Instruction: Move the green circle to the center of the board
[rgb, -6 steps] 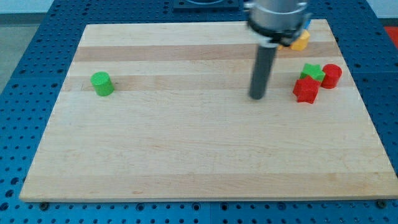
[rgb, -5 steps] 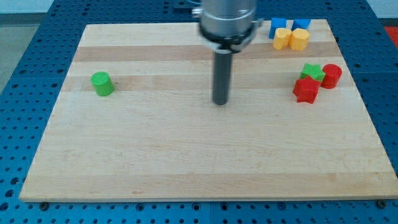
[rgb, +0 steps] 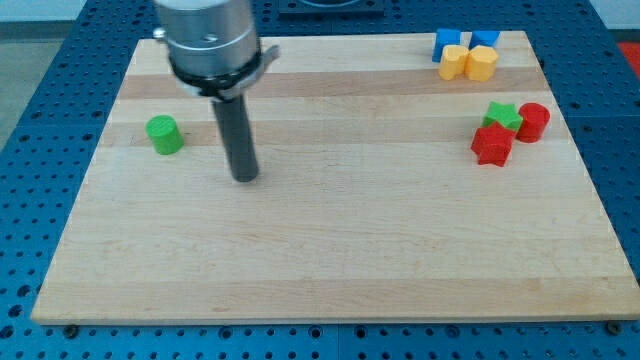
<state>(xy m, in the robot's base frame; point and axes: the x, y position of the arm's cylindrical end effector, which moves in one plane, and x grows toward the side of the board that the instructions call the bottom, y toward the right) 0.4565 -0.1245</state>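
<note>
Wooden board on blue pegboard: green circle near the view's left edge; my tip just right of it, apart; no fingers fitted.

Lying on a pale wooden board over a blue perforated table: green circle at the view's left; two blue and two yellow blocks clustering top right; green star, red cylinder and red block grouping below.
</note>
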